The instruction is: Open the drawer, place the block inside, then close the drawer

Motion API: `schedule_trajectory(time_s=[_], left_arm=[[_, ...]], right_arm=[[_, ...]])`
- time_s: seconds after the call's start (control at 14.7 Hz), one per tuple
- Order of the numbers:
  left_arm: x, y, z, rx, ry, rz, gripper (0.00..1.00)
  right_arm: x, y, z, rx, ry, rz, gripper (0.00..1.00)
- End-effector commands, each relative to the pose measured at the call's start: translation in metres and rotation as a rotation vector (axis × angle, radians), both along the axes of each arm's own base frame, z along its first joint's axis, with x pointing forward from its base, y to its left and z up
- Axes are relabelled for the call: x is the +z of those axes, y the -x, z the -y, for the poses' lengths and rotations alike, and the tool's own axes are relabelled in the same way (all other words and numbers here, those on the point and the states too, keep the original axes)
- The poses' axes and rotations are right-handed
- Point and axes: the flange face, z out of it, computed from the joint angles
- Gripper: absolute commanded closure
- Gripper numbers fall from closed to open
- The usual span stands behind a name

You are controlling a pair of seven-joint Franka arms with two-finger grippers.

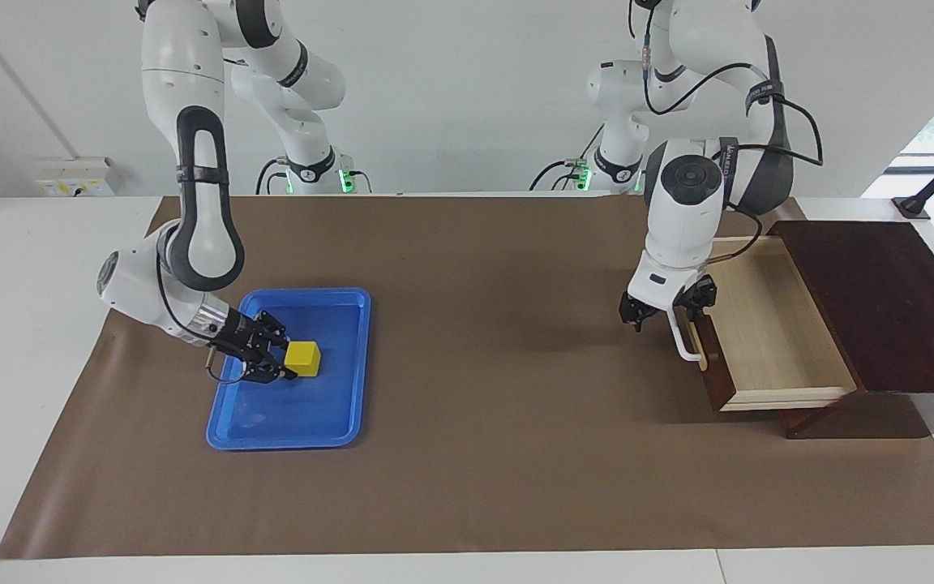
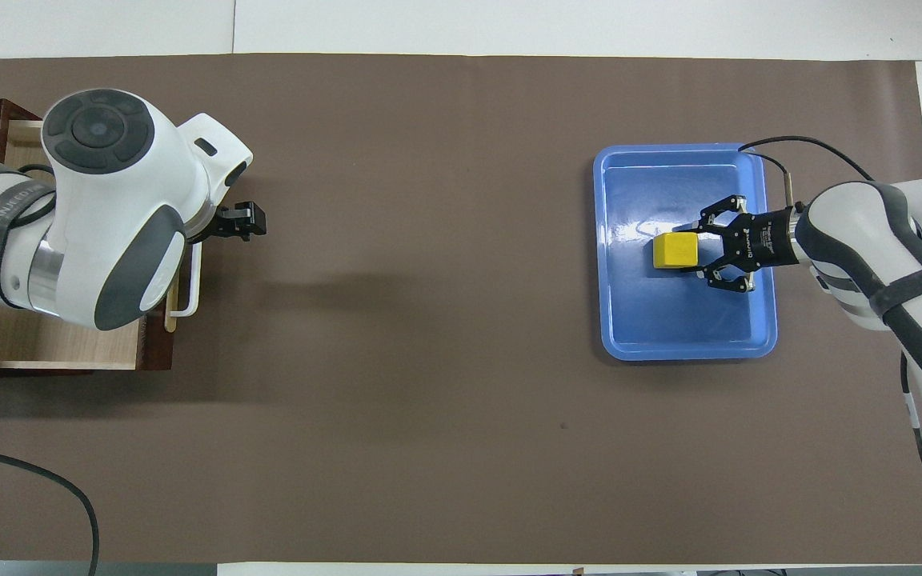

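Judging progress, I count the drawer [image 1: 767, 332] as already open, its pale inside bare, at the left arm's end of the table. My left gripper [image 1: 667, 307] hangs just beside the white handle [image 1: 684, 341]; its fingers are open. My right gripper [image 1: 279, 360] has fingers closed on the block [image 1: 303, 358], which sits in the blue tray [image 1: 337, 422]. Lifting, placing and closing remain. No writing is readable to me.

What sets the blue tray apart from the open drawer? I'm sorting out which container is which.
The flat blue plastic tray is shallow with a low rim; the dark brown wooden drawer is deeper, with a white bar handle. The tray holds the small yellow cube; the drawer's pale interior shows nothing inside. The tray lies toward the right arm's end, the drawer toward the left arm's. Both are rectangular and open-topped.
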Motion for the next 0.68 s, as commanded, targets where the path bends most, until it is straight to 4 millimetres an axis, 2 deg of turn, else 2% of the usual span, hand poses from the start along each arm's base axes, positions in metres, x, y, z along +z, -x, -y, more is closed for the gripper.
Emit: schedule_trajectory(time_s=[0.0,0.2,0.27,0.41,0.61], left_arm=[[0.027,-0.002,0.008,0.074,0.046,-0.024,0.00],[0.038,0.003,0.016,0.181,0.098,-0.028,0.00],[0.044,0.005,0.018,0.239,0.114,-0.016,0.00],[0.056,0.010,0.019,0.330,0.125,0.010,0.00],[0.067,0.013,0.020,0.425,0.151,0.023,0.00]], right_arm=[[0.007,0.000,-0.001,0.007,-0.018,0.035,1.00],[0.042,-0.021,-0.008,0.024,-0.060,0.034,1.00],[0.055,-0.030,-0.017,0.019,-0.063,0.026,1.00],[0.073,-0.041,-0.054,0.008,-0.061,0.009,1.00],[0.094,-0.055,-0.094,-0.013,-0.061,-0.001,1.00]])
